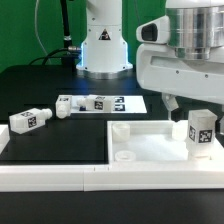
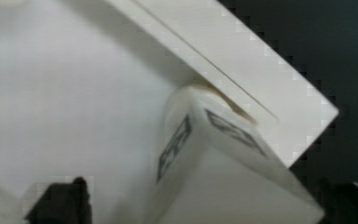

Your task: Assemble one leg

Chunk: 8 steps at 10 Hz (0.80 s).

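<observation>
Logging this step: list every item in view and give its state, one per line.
Gripper: above the standing leg; jaws hidden, open or shut unclear.
Standing leg: upright on the panel, at its corner on the exterior view's right.
Panel: flat on the table, rim up.
Loose leg: lying on its side, left of the panel.
Marker board: flat; two more legs lie by it.

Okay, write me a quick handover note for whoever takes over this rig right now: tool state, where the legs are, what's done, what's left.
Tool: low over the panel, right above the upright leg; the pictures do not show whether it is open or shut.
Upright leg: standing at the panel's corner on the exterior view's right.
Loose legs: one lying on the table at the exterior view's left, another lying on the marker board.
Done: one leg stands at its corner.
Left: seating can't be confirmed; check it.
</observation>
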{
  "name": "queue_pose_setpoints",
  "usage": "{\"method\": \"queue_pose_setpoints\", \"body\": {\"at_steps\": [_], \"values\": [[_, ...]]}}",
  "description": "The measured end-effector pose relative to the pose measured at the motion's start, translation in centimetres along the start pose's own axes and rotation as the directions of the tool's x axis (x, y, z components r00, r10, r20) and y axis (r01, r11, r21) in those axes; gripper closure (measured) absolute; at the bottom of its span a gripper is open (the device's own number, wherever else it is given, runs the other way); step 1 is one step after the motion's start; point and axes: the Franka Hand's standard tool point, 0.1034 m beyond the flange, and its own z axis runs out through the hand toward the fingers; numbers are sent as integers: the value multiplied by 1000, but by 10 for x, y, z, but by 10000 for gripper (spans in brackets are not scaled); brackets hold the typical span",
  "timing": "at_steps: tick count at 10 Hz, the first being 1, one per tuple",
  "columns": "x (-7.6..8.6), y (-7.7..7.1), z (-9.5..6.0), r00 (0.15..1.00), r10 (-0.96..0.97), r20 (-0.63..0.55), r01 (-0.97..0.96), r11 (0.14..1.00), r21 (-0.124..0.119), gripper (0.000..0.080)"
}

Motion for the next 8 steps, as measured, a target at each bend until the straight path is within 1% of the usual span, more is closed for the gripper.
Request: {"method": "queue_pose_setpoints", "body": {"at_steps": [1, 3, 4, 5, 7, 8], "values": [[-4, -3, -1, 998, -55, -3, 55, 998, -2, 157], [-1, -1, 0, 983, -184, -4, 184, 983, -5, 152], [-1, -1, 0, 966, -260, -6, 260, 966, -13, 151], [-1, -1, 1, 909, -417, -9, 416, 909, -34, 151], [0, 0, 1, 924, -383, -10, 383, 923, -35, 151], [0, 0, 1, 931, -365, -10, 365, 930, -34, 241]]}}
